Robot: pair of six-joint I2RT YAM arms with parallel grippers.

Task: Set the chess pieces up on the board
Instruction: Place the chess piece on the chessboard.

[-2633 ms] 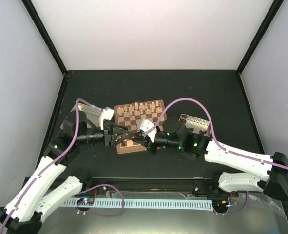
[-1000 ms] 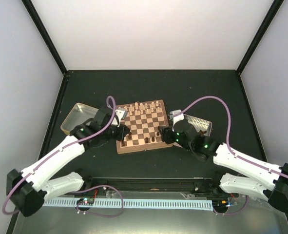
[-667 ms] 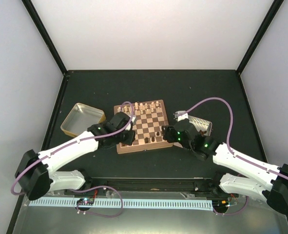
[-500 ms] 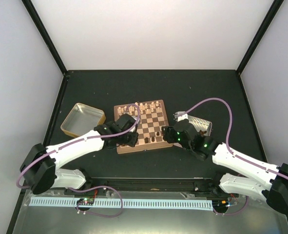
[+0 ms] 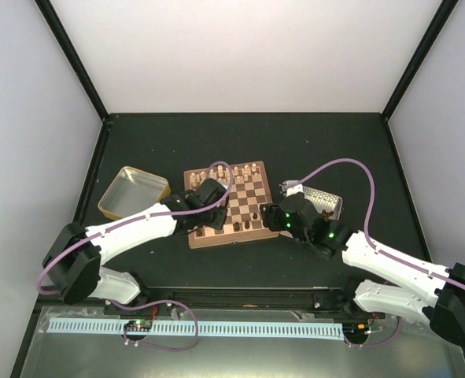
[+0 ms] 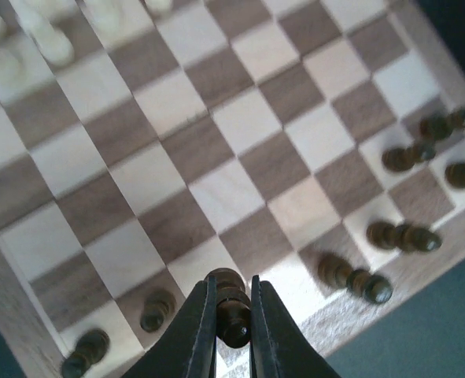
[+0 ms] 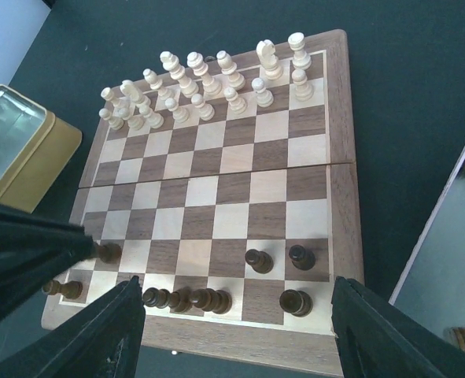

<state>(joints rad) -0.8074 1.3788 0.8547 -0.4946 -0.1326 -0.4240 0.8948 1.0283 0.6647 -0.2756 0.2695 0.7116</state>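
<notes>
Black tabletop [image 5: 295, 142] inside pale white walls [image 5: 248, 47], black corner posts [image 5: 74, 59].

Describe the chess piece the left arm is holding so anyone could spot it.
Start at the wooden chessboard. Near its front left corner, the left tool is shut on one dark brown piece. Unlike the other dark pieces resting on squares, it is pinched between two black fingers.

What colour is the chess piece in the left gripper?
Dark brown: the chess piece in the left gripper shows best in the left wrist view.
</notes>
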